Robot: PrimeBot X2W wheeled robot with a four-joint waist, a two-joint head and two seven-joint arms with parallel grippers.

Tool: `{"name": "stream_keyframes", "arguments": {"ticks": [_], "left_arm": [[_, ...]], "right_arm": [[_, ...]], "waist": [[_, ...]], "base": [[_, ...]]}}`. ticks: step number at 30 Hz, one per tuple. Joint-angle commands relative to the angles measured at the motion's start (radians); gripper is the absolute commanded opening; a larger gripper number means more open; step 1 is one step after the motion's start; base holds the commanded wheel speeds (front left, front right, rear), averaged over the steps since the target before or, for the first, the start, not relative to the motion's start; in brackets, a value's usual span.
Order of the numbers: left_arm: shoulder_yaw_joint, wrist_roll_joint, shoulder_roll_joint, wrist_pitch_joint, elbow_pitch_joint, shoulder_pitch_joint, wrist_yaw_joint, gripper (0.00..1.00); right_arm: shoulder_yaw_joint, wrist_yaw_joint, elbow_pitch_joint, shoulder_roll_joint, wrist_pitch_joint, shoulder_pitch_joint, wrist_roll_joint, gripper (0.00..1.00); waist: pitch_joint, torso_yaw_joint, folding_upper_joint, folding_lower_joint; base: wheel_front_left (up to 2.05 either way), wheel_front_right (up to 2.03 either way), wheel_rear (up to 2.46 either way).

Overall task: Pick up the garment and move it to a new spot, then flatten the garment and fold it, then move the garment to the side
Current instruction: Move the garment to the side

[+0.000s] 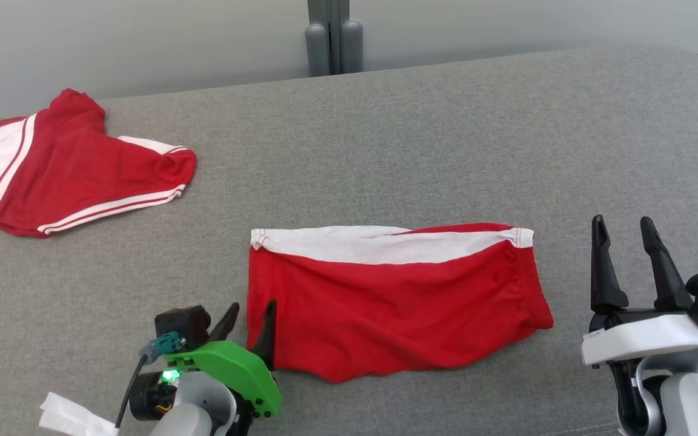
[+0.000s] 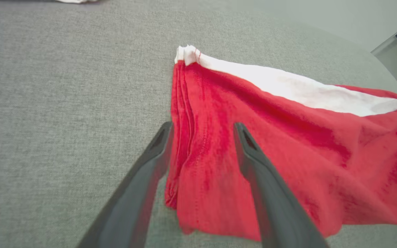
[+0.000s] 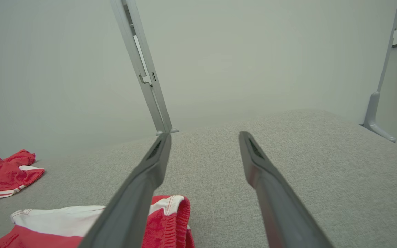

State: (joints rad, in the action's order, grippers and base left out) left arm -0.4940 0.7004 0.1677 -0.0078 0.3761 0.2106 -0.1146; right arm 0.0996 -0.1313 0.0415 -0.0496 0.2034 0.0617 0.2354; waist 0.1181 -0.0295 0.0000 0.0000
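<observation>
The garment [image 1: 397, 297] lies folded into a wide red band with a white strip along its far edge, in the middle of the grey fabric surface [image 1: 446, 133]. My left gripper [image 1: 249, 324] is at the garment's left end, open, with the folded edge lying between its two fingers. In the left wrist view the left gripper [image 2: 202, 129] straddles that stacked edge of the garment [image 2: 271, 155], one finger on the bare surface and one over the red cloth. My right gripper [image 1: 621, 224] stands open and empty to the right of the garment, apart from it. The right wrist view has the right gripper [image 3: 204, 137] to the right of the garment's right end [image 3: 169, 220].
Another red cloth [image 1: 76, 169] with white trim lies crumpled at the far left, also in the right wrist view. A grey post [image 1: 334, 36] stands behind the surface's far edge. A white scrap [image 1: 70, 418] lies by my left arm.
</observation>
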Motion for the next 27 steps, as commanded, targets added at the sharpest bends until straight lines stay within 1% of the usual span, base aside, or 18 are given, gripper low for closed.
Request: {"name": "stream_keyframes", "arguments": {"ticks": [1, 3, 6, 10, 17, 21, 27], "left_arm": [[0.010, -0.012, 0.009, -0.030, -0.009, -0.016, -0.007, 1.00], [0.022, -0.026, 0.015, -0.091, -0.029, -0.011, -0.001, 1.00], [0.034, -0.053, 0.028, -0.162, -0.053, -0.015, -0.011, 1.00], [0.049, -0.077, 0.043, -0.209, -0.090, -0.028, -0.026, 1.00], [0.076, -0.110, 0.059, -0.240, -0.147, -0.055, -0.060, 1.00], [0.099, -0.115, 0.062, -0.249, -0.167, -0.075, -0.083, 1.00], [0.131, -0.121, 0.066, -0.254, -0.187, -0.098, -0.100, 1.00]], "right_arm": [[0.002, 0.001, 0.007, -0.001, -0.007, 0.000, -0.004, 1.00], [0.005, 0.001, 0.012, -0.001, -0.014, 0.000, -0.010, 1.00], [0.009, 0.001, 0.021, -0.001, -0.027, -0.001, -0.021, 1.00], [0.005, 0.001, 0.023, -0.001, -0.052, 0.001, -0.035, 1.00], [-0.012, 0.001, 0.035, -0.001, -0.119, -0.004, -0.048, 1.00], [-0.051, 0.001, 0.062, -0.001, -0.178, 0.015, -0.064, 1.00], [-0.132, 0.001, 0.179, -0.063, -0.314, 0.090, -0.095, 1.00]], "waist": [[-0.002, -0.003, 0.0000, 0.0000], [-0.005, -0.006, 0.0000, 0.0000], [-0.015, -0.008, 0.0000, 0.0000], [-0.032, -0.006, 0.0000, 0.0000], [-0.054, 0.005, 0.0000, 0.0000], [-0.054, 0.009, 0.0000, 0.0000], [-0.041, 0.014, 0.0000, 0.0000]], "base": [[0.00, 0.00, 0.00], [0.00, 0.00, 0.00], [0.00, 0.00, 0.00], [0.00, 0.00, 0.00], [0.00, 0.00, 0.00], [0.00, 0.00, 0.00], [0.00, 0.00, 0.00]]}}
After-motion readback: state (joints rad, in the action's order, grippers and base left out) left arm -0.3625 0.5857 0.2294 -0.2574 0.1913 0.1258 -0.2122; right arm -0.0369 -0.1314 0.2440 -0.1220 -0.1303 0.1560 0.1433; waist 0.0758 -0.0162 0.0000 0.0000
